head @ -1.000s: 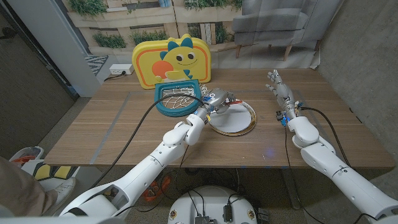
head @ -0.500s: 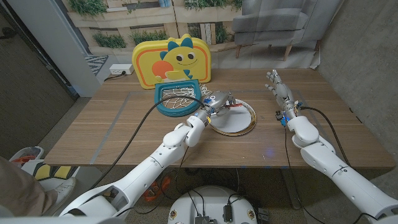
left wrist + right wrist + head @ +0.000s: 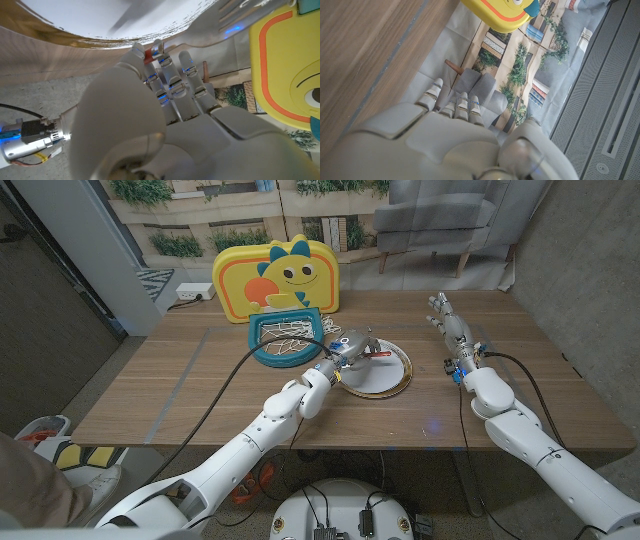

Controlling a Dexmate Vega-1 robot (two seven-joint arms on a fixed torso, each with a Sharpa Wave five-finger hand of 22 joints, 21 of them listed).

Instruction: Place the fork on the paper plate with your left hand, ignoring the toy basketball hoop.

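A wooden table (image 3: 180,395) is seen, with a grey armchair (image 3: 445,220) printed on the backdrop behind it. A white power strip (image 3: 196,293) is laid on the table near its far left corner.

No text, label, brand, number or sign can be read in these pictures. The yellow plastic backboard of the toy basketball hoop (image 3: 279,276) carries only a drawn dinosaur face, without letters. The printed backdrop behind the table is perhaps too blurred for any writing on it to be made out.
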